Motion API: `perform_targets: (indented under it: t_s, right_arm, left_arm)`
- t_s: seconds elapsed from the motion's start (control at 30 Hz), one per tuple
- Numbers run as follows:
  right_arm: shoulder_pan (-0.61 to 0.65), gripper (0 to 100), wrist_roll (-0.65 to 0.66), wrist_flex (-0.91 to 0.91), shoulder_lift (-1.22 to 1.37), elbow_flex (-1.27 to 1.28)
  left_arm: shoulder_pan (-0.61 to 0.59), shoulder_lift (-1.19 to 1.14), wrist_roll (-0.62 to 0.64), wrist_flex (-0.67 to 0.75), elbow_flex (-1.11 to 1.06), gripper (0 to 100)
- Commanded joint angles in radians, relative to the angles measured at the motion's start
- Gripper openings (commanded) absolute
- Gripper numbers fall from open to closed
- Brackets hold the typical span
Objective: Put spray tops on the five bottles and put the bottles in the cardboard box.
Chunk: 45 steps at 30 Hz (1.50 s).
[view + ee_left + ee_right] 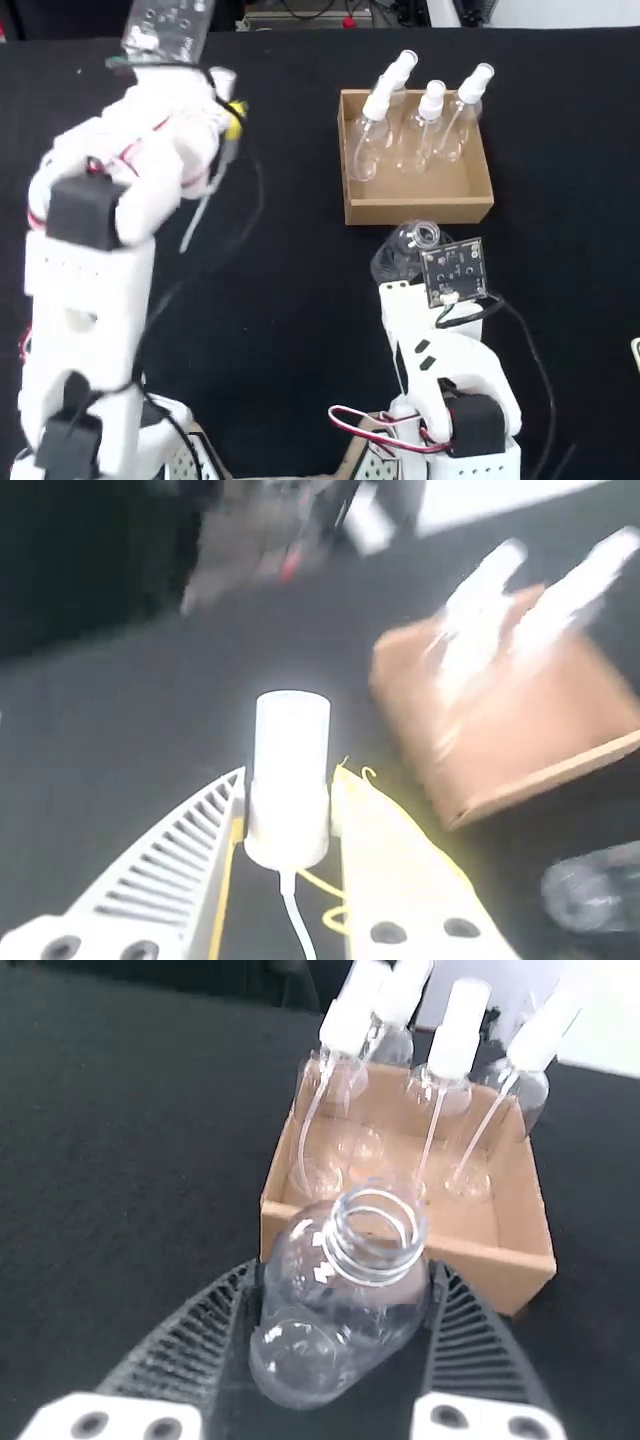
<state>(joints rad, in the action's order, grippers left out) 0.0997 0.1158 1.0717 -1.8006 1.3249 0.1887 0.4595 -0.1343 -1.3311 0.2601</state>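
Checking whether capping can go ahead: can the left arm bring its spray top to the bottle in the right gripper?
Probably yes. The right gripper holds the bottle, mouth open and uncovered, near the cardboard box; only bare table lies between it and the spray top in the left gripper.

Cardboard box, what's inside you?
Four clear bottles with white spray tops stand inside the cardboard box. Its front wall hides a strip of the floor behind it.

No readable text, labels or numbers anywhere
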Motion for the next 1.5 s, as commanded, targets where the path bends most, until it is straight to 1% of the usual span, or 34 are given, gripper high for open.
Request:
perform_targets:
  t_s: [0.0, 0.13, 0.2, 0.3, 0.4, 0.5, 0.57, 0.7, 0.83, 1.03, 1.23, 1.37, 1.47]
  right_arm:
    - [0.094, 17.1, -0.008, -0.078, -0.091, -0.007]
    - [0.221, 17.0, -0.008, -0.141, -0.091, -0.007]
    - [0.262, 17.0, -0.008, -0.186, -0.091, -0.007]
    - [0.310, 17.0, -0.008, -0.242, -0.091, -0.007]
    - [0.361, 17.0, -0.008, -0.250, -0.091, -0.007]
    - [0.413, 17.0, -0.008, -0.250, -0.091, 0.005]
    - [0.443, 17.0, -0.008, -0.250, -0.091, 0.013]
    - [0.477, 17.0, -0.008, -0.250, -0.091, 0.013]
    - [0.497, 17.0, -0.008, -0.249, -0.091, 0.015]
    - [0.497, 17.0, -0.008, -0.222, -0.091, 0.012]
    - [0.496, 17.0, -0.008, -0.222, -0.091, 0.010]
    - [0.497, 17.0, -0.008, -0.222, -0.091, 0.010]
    - [0.496, 17.0, -0.008, -0.222, -0.091, 0.010]
  left_arm:
    - [0.127, 0.120, 0.015, 0.086, 0.053, 4]
    - [0.205, 0.180, 0.015, 0.180, 0.053, 4]
    - [0.237, 0.198, 0.031, 0.221, 0.051, 4]
    - [0.268, 0.215, 0.137, 0.265, 0.051, 4]
    - [0.271, 0.216, 0.239, 0.321, 0.051, 5]
    - [0.271, 0.206, 0.287, 0.379, 0.051, 5]
    - [0.294, 0.206, 0.287, 0.394, 0.051, 5]
    - [0.384, 0.206, 0.282, 0.390, 0.048, 5]
    - [0.467, 0.216, 0.282, 0.388, -0.015, 5]
    - [0.473, 0.216, 0.275, 0.390, -0.110, 5]
    - [0.473, 0.216, 0.118, 0.396, -0.124, 5]
    - [0.475, 0.215, 0.106, 0.400, -0.114, 5]
    - [0.475, 0.215, 0.106, 0.446, -0.131, 5]
